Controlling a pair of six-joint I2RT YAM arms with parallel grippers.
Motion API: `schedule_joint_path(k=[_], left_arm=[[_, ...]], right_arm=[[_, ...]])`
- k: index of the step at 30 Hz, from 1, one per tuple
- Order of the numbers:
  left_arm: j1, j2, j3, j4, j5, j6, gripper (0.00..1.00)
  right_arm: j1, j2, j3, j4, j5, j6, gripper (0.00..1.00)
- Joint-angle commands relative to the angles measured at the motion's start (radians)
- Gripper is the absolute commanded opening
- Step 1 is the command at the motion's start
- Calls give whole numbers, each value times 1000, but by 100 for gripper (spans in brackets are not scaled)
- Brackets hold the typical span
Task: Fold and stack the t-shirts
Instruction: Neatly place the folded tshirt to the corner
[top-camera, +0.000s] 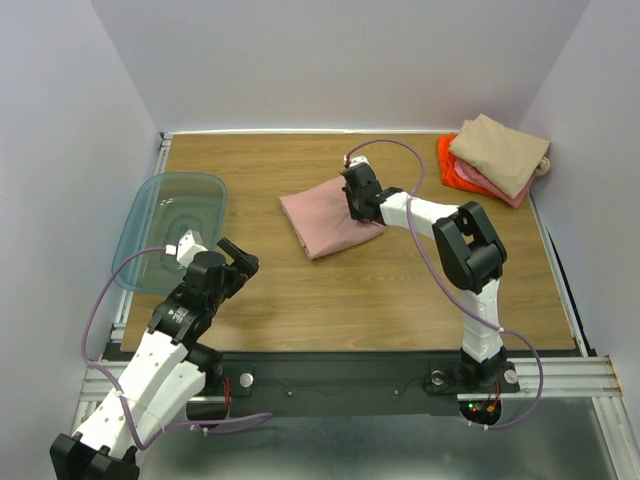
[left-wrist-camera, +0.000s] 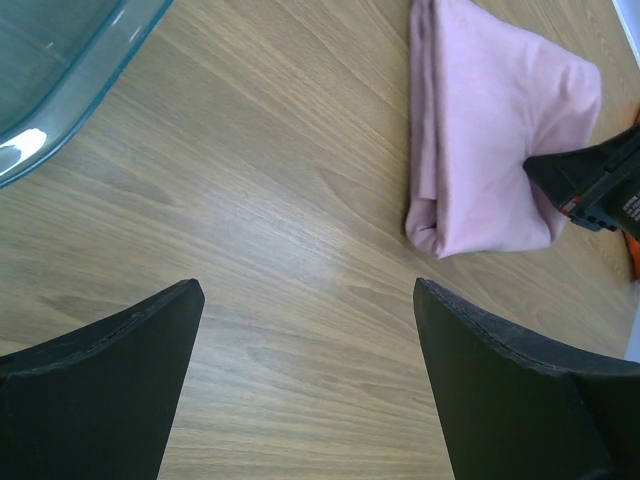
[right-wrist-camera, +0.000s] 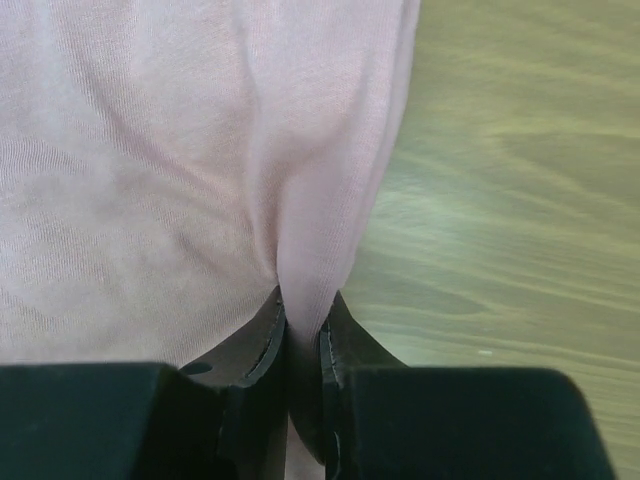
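Right gripper (right-wrist-camera: 302, 312) is pinching the folded pink tee (top-camera: 322, 222) (left gripper (left-wrist-camera: 308, 292) is hanging open), so only stacking it on the pile (top-camera: 497, 157) is looking left.

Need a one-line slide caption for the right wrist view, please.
Right end effector shut on a pinched ridge of the folded dusty-pink cotton t-shirt on the wood-grain table.

Open tabletop (top-camera: 400, 290) between bin (top-camera: 140, 215) and folded t-shirt (top-camera: 318, 222)
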Motion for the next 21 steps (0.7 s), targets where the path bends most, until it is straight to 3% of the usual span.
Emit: schedule_joint_path(k=[1,21], left_arm=[[-1,-10,53,-35,-64,-23,98],[-1,79,110,-61,-121,-1,98]], right_arm=[[-41,-7,94,3,190,-84,0],[-277,10,488,13,249,-422,0]])
